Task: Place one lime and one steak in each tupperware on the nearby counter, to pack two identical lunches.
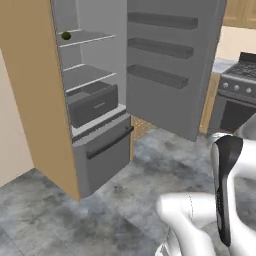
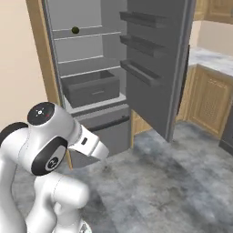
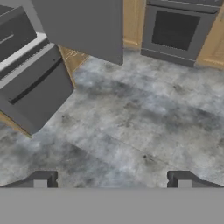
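- Hand view: gripper (image 3: 112, 179) points down at grey marbled floor (image 3: 131, 122), jaws spread wide, nothing between the fingertips (image 3: 43, 178).
- Same view: fridge bottom drawer (image 3: 37, 89) sits at 9–10 o'clock, open fridge door (image 3: 83, 26) at 12 o'clock, oven front (image 3: 175, 30) at 1 o'clock.
- Left base view: fridge (image 1: 90, 100) stands open at 11 o'clock, tall wooden side panel (image 1: 35, 90) on its left edge.
- One dark green lime (image 1: 66, 36) rests on the upper wire shelf (image 1: 87, 39), near the shelf's left end, well apart from the arm.
- Lower shelf (image 1: 90, 75) beneath it; below that a dark grey crisper bin (image 1: 92, 104), pushed in.
- Door swung out toward 1 o'clock, three dark door racks (image 1: 160, 47) on its inner face.
- Stove (image 1: 240, 85) at 3 o'clock; strip of marbled counter (image 1: 222, 64) just beside it.
- White arm (image 1: 220, 200) folded at 5 o'clock, low in frame.
- Right base view: same lime (image 2: 75, 30) at 11 o'clock on the upper shelf; arm (image 2: 50, 150) at 7–8 o'clock, hand angled down toward the floor in front of the bottom drawer.
- Counter (image 2: 214, 61) over wooden cabinets (image 2: 207, 100) at 3 o'clock.
- Steak and tupperware: cannot tell where from these frames.
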Robot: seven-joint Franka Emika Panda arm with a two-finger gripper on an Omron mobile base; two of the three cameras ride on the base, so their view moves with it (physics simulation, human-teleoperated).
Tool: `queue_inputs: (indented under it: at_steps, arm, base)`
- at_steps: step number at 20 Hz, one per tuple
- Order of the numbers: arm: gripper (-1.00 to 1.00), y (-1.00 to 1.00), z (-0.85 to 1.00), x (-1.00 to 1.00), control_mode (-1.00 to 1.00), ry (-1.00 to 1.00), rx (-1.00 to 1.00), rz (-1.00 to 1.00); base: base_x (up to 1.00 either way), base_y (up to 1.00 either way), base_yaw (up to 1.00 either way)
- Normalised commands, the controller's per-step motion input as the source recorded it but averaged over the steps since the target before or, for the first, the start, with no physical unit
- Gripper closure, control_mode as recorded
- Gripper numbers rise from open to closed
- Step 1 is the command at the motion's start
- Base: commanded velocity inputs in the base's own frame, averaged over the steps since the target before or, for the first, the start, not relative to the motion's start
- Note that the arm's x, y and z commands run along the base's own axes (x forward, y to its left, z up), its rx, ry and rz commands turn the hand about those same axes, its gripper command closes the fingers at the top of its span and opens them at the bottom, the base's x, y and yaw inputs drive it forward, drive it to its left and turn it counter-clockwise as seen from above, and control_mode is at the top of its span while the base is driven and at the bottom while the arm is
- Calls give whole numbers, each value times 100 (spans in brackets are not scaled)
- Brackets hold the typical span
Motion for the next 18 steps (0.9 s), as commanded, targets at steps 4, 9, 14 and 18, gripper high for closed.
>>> queue_inputs:
  at_steps: [4, 9, 14, 18]
  arm:
    - [-100, 0, 0, 0, 100, 0, 0, 0]
    - [-100, 0, 0, 0, 100, 0, 0, 0]
    - [-100, 0, 0, 0, 100, 0, 0, 0]
    - [-100, 0, 0, 0, 100, 0, 0, 0]
  base:
    - [41, 55, 51]
    - [100, 0, 21]
    - [100, 0, 23]
    - [100, 0, 32]
